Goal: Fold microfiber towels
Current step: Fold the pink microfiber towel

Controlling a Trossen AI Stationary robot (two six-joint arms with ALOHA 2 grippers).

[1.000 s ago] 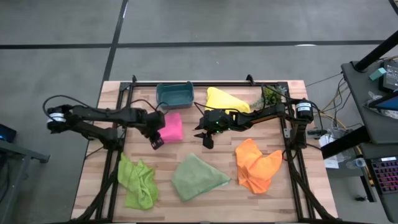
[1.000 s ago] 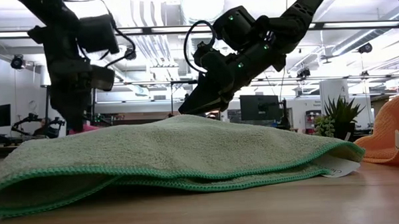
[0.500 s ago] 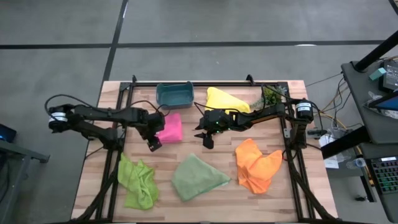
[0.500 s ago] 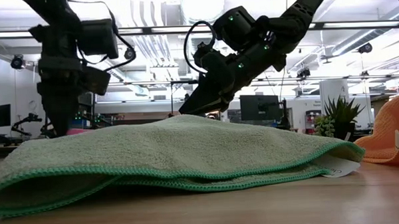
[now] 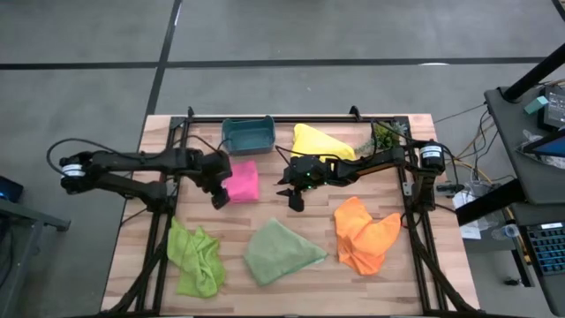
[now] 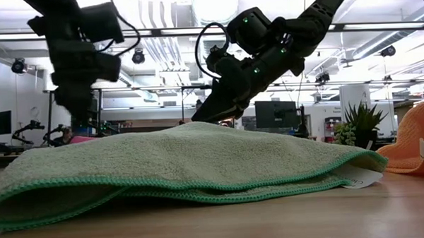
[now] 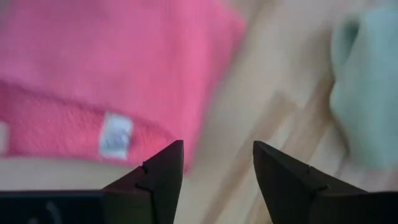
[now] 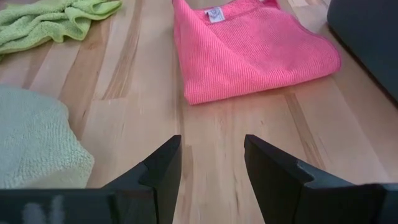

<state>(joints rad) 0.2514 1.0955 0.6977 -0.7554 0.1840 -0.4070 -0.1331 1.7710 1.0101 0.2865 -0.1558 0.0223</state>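
Wooden table [image 5: 282, 269] with five towels [image 5: 279, 252], bin [image 5: 247, 135]

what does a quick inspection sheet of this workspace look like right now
surface: wooden table, bare between the cloths
job's things: pink towel folded flat; yellow towel, orange towel, sage green towel and lime green towel lie unfolded
clutter: teal bin at the far edge; plant sprig beside the yellow towel
grippers: left gripper open, empty, at the pink towel's edge; right gripper open, empty, mid-table
cables: black cable looping at the left arm's base
surroundings: grey floor; desk with equipment at right
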